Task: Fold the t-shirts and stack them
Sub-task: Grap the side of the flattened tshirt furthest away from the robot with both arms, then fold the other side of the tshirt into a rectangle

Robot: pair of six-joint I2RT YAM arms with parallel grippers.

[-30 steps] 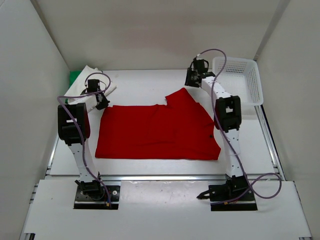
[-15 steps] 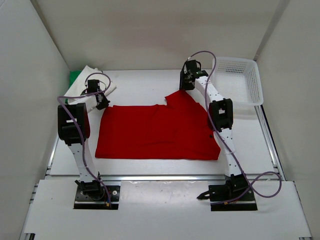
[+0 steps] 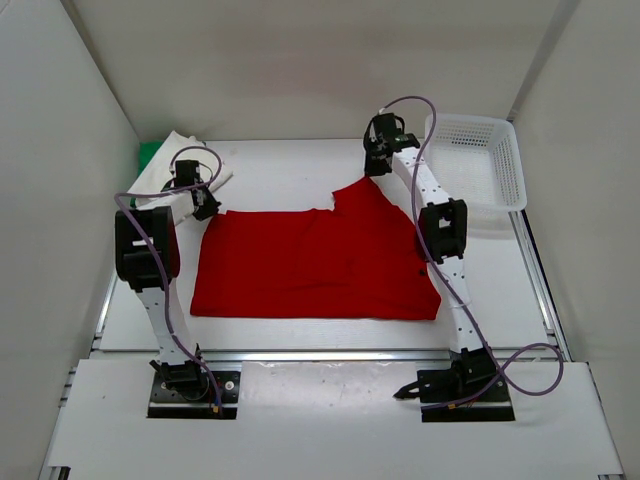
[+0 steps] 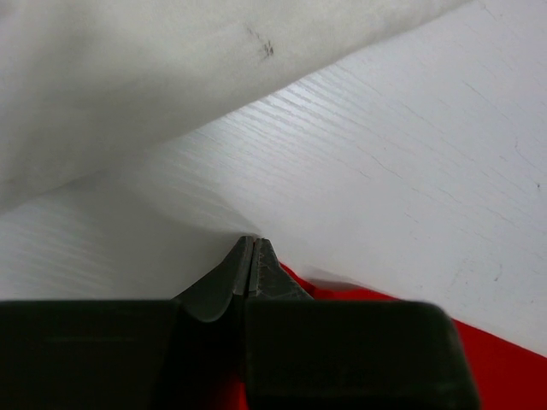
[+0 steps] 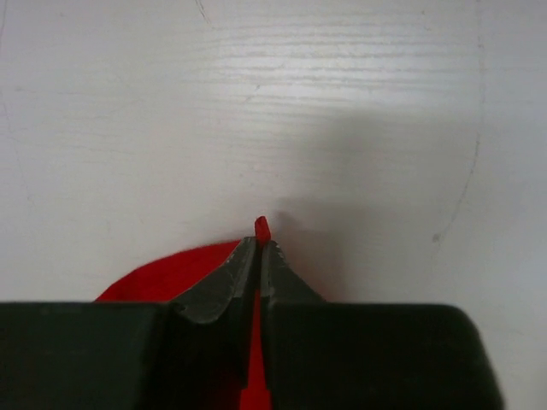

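Observation:
The red t-shirt lies spread flat mid-table, one flap reaching toward the back right. My left gripper is at its far left corner, jaws shut with red cloth between and beside the fingers. My right gripper is at the tip of the far flap, shut on it; a small nub of red cloth sticks out past the fingertips. The white t-shirt lies folded on the green t-shirt at the back left; its edge fills the top of the left wrist view.
A white mesh basket stands at the back right, beside the right arm. White walls close in the left, back and right sides. The arm bases sit at the near edge.
My right gripper has shut on the red t-shirt's far tip. The left gripper has stayed put, still shut.

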